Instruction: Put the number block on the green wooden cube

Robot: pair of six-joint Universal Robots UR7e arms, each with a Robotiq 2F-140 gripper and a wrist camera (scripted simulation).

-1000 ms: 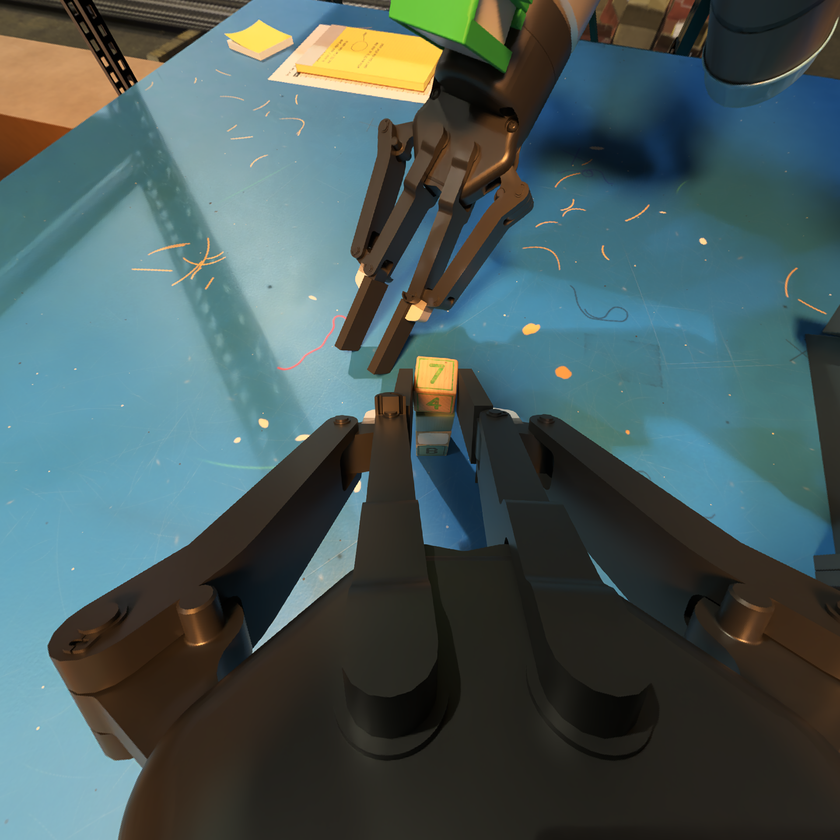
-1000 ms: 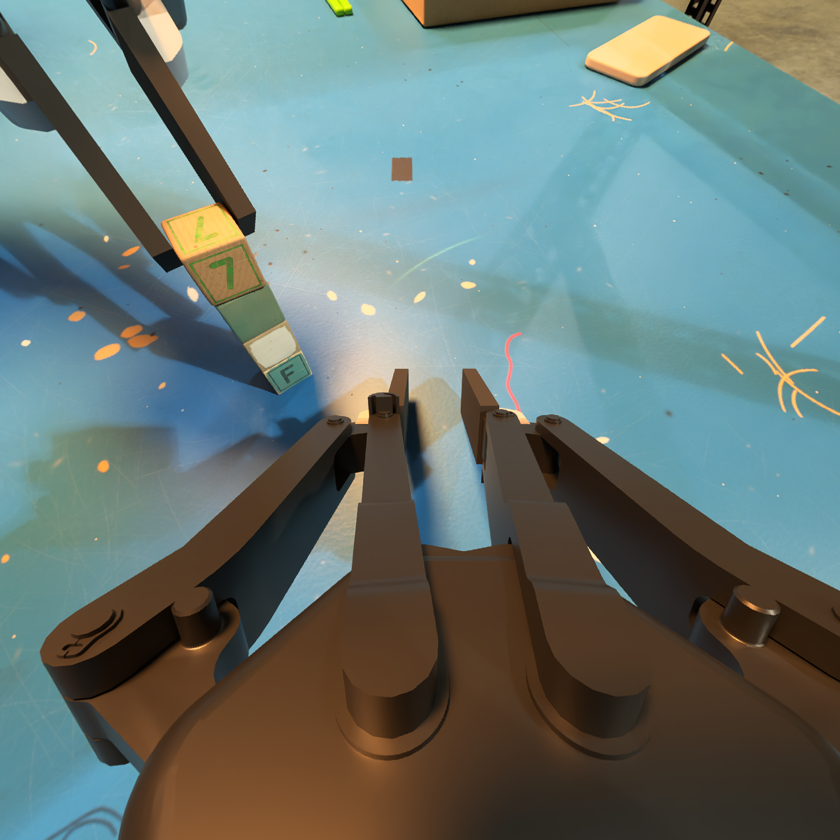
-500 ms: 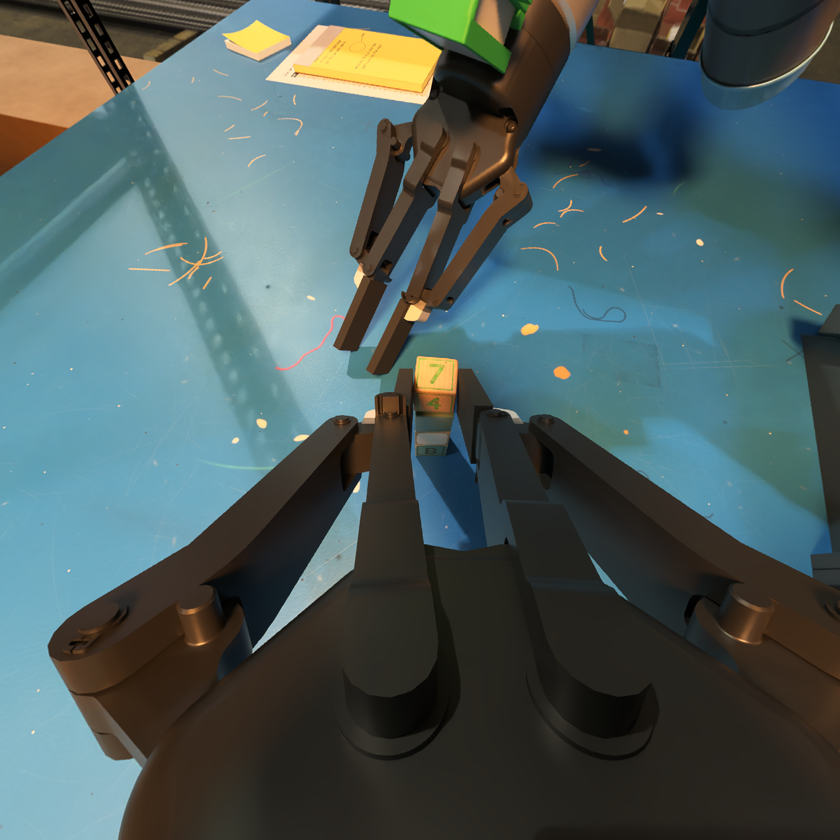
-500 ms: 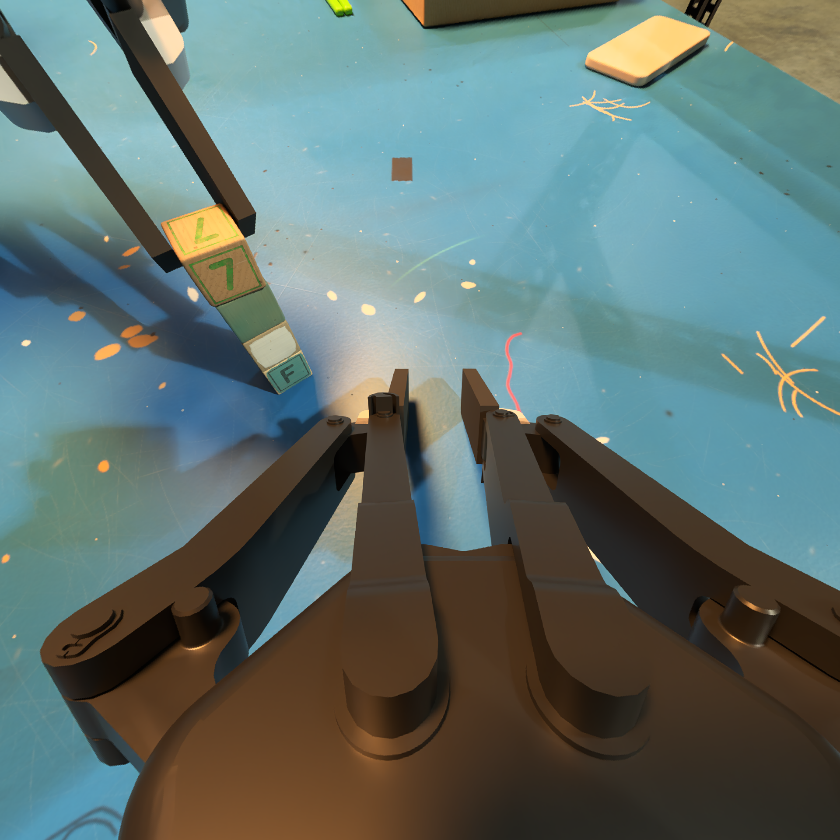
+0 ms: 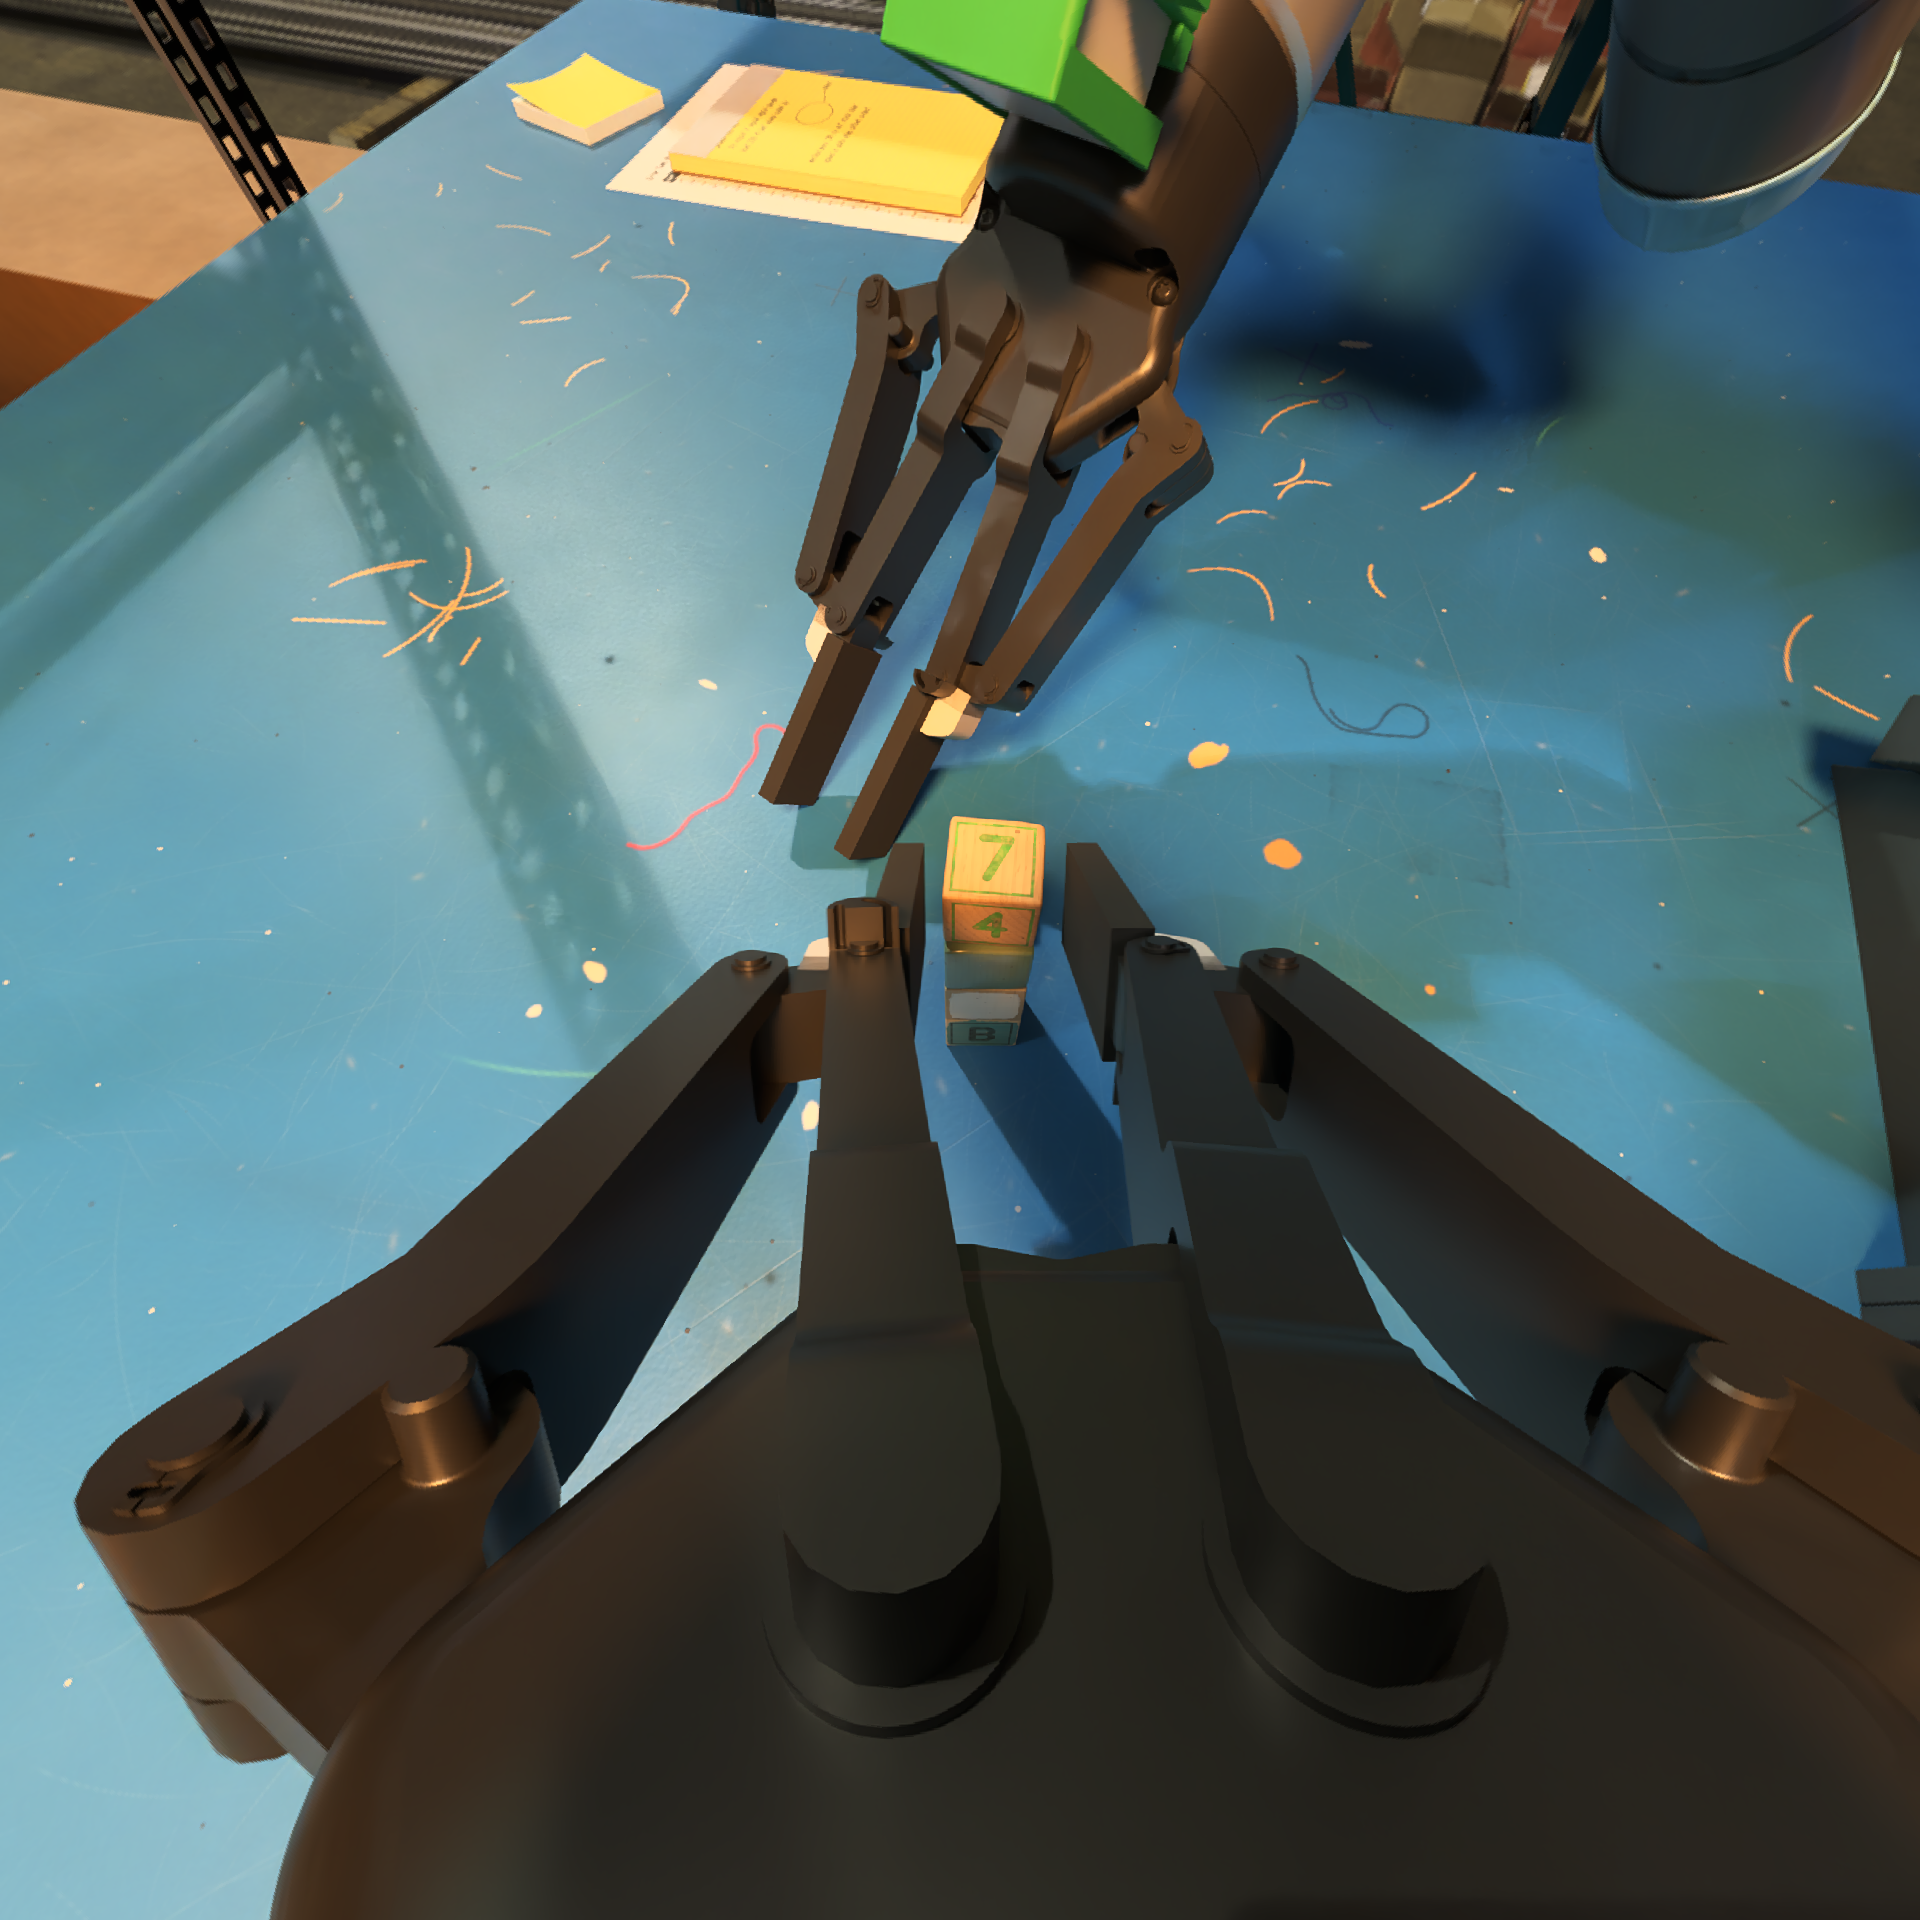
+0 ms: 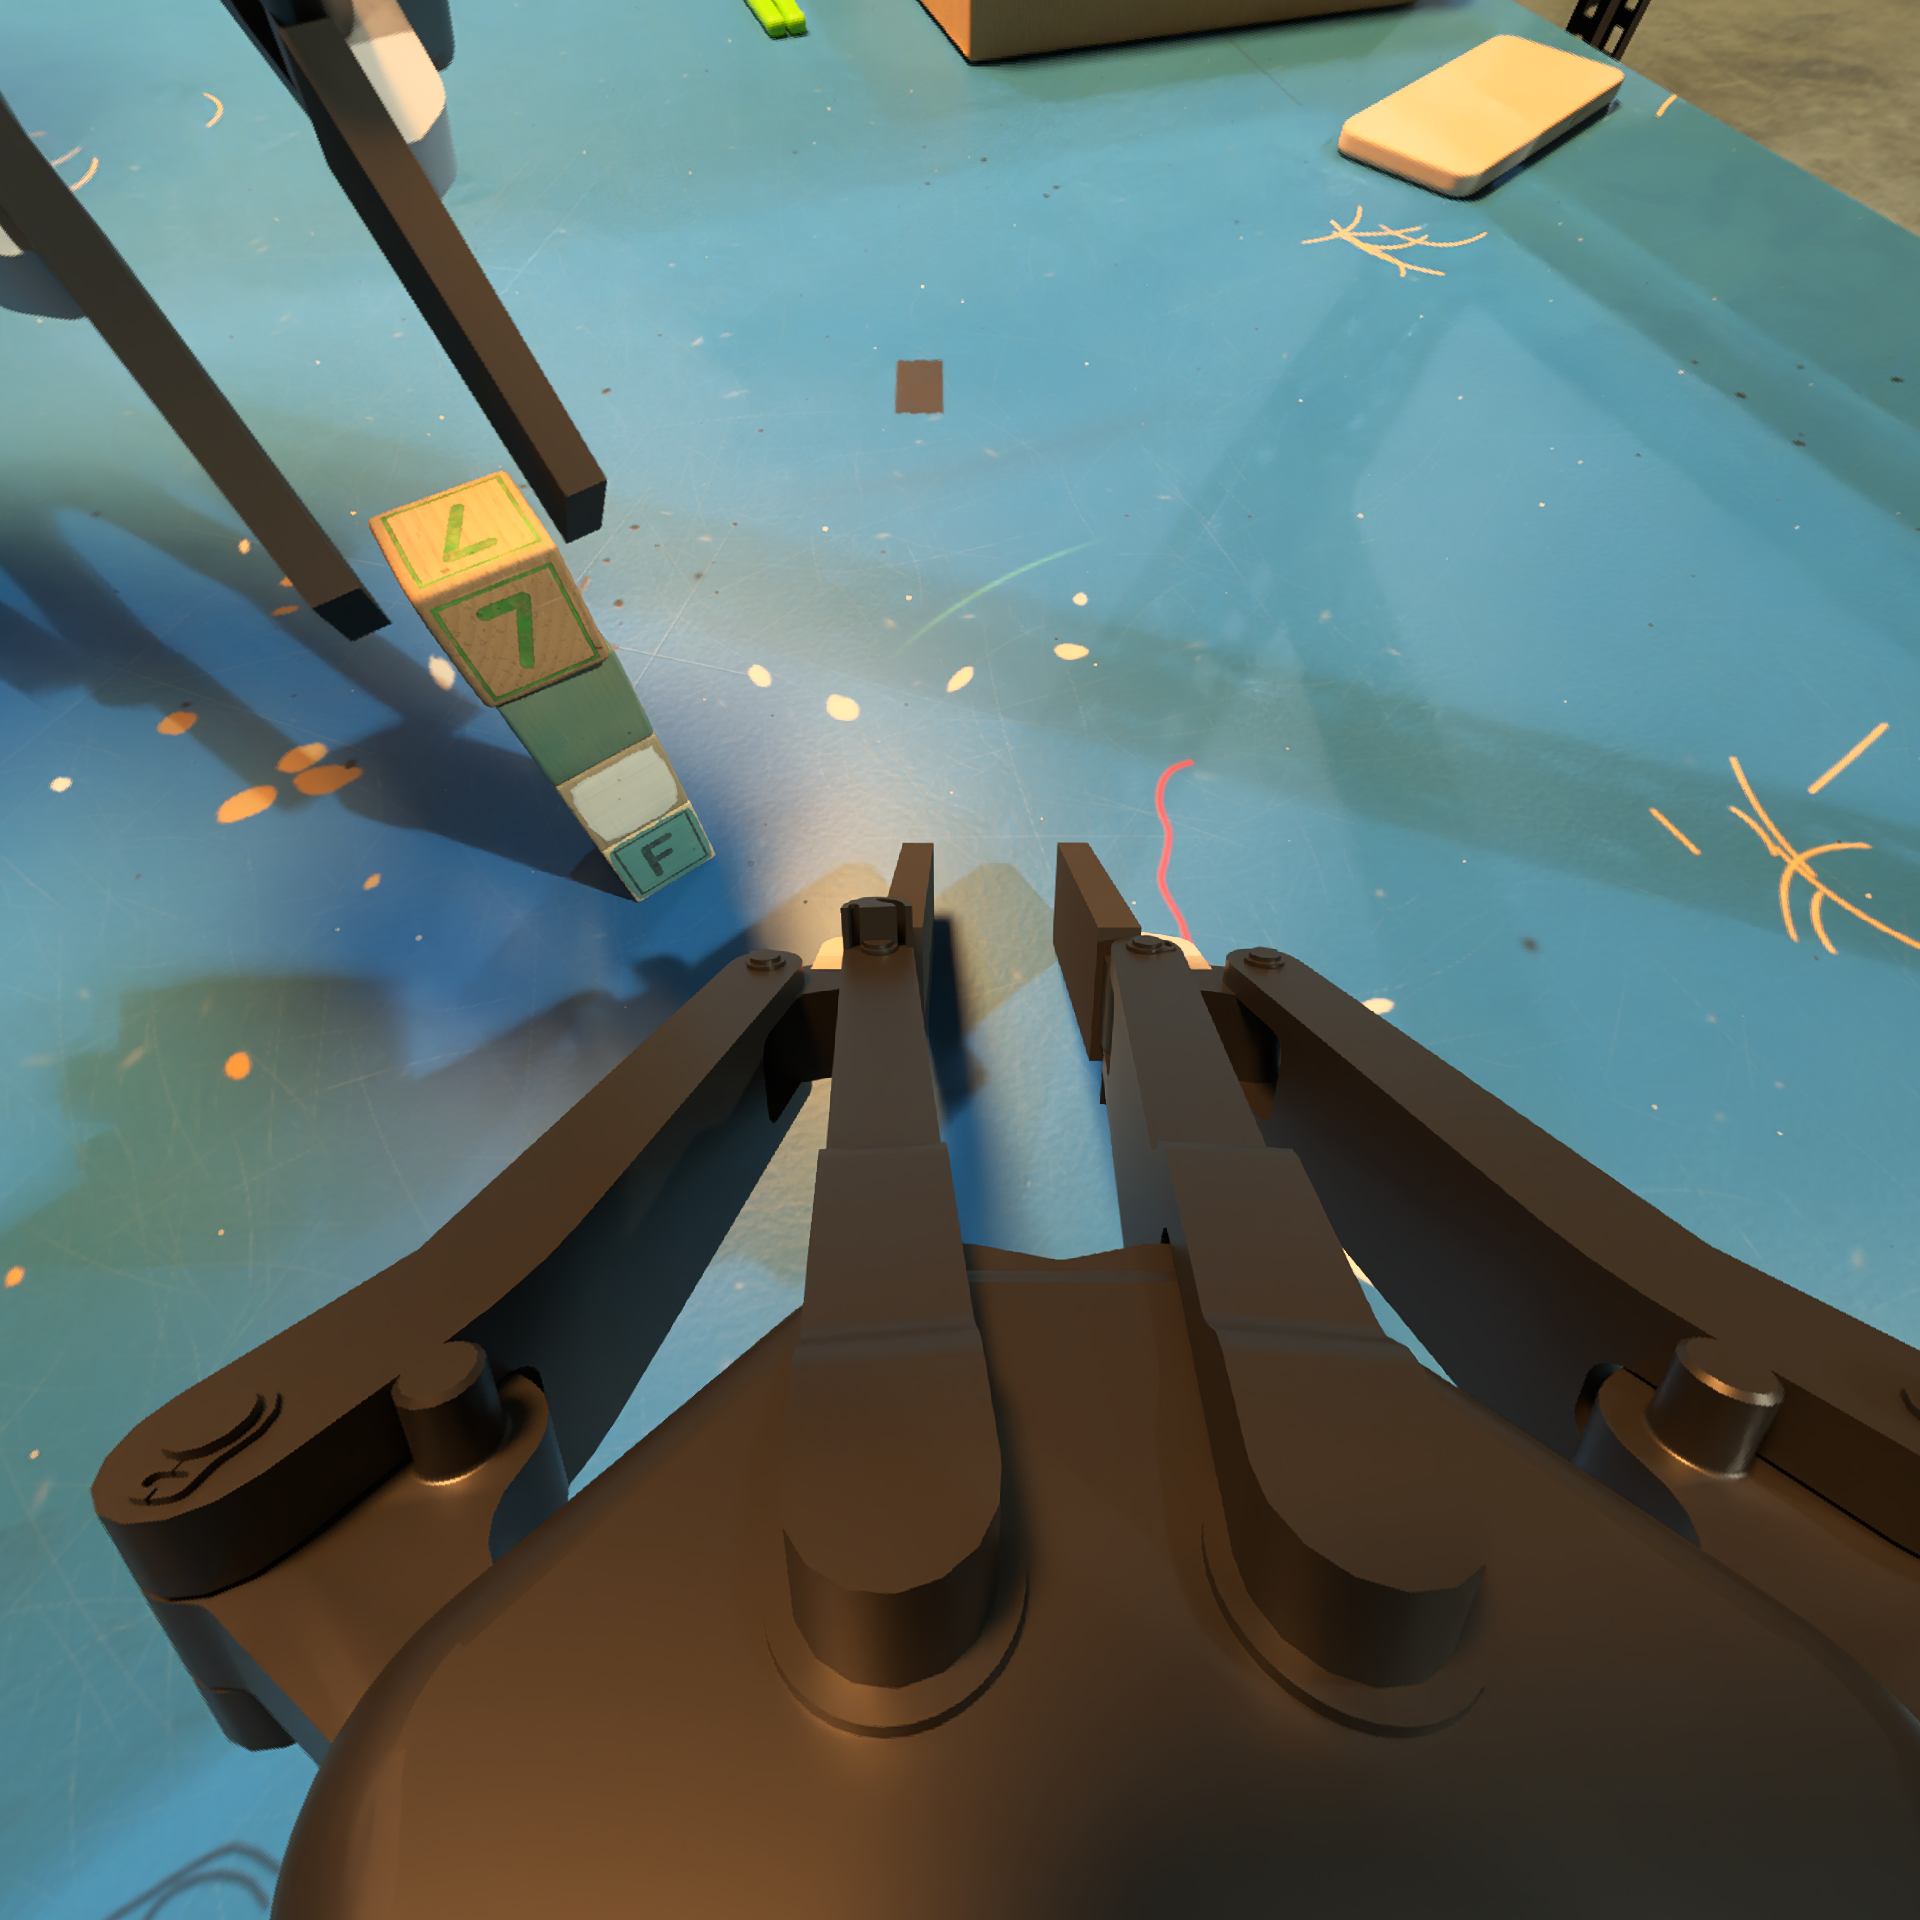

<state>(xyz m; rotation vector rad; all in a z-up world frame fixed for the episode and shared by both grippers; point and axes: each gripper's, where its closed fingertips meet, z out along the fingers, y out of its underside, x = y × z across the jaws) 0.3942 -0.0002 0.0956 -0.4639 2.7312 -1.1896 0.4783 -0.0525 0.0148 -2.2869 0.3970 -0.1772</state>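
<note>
the number block [image 5: 992,883] is sitting squarely on the green wooden cube [image 6: 574,717], topping a stack standing on the blue surface [image 5: 312,935]. the left gripper [image 5: 992,862] is flanking it with fingers spread clear, probably because the placement is done, while the right gripper [image 6: 992,868] is waiting nearby, fingers parted on nothing.

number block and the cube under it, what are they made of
The number block looks like bare pale wood with a matte finish: faint grain shows, and its borders look printed in green. The green wooden cube beneath it has flat, matte, paint-like colour hiding any grain, so wood is only a guess there.
</note>
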